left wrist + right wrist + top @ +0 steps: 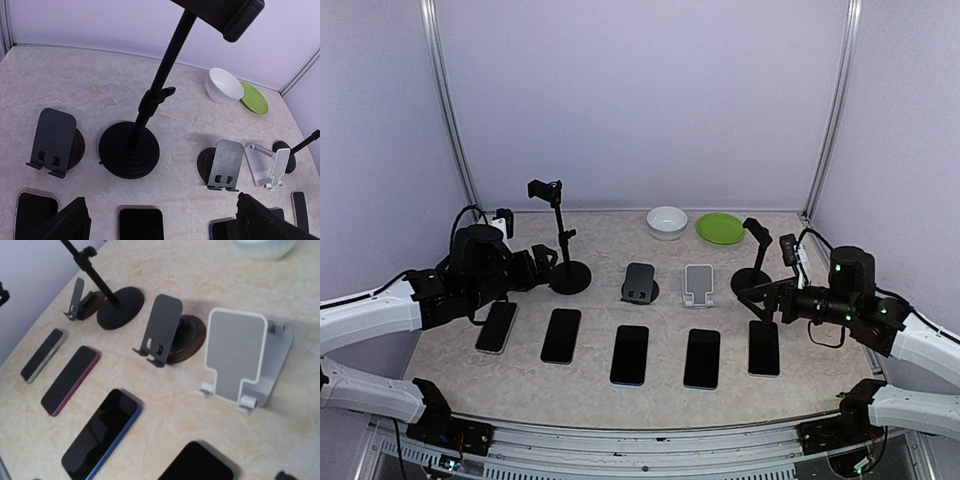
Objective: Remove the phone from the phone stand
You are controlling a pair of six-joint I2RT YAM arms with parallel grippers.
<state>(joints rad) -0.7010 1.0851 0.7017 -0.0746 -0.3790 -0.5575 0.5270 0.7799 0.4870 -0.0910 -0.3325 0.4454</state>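
Observation:
Several dark phones lie flat in a row on the table: (497, 326), (561, 335), (630, 354), (702, 358), (764, 347). Every phone stand I see holds nothing: the tall black pole stand (570, 275), the grey stand (640, 283), the white stand (698, 284) and the black arm stand (752, 278). My left gripper (542, 255) hangs open beside the pole stand's base (129, 150), above one flat phone (141, 223). My right gripper (752, 298) stands open above the rightmost phone, facing the white stand (240, 360) and the grey stand (162, 330). Only one fingertip (285, 475) of it shows in its wrist view.
A white bowl (667, 222) and a green plate (720, 228) sit at the back of the table. Another small grey stand (52, 142) stands left of the pole stand. The pole stand's clamp (545, 188) reaches high above the table.

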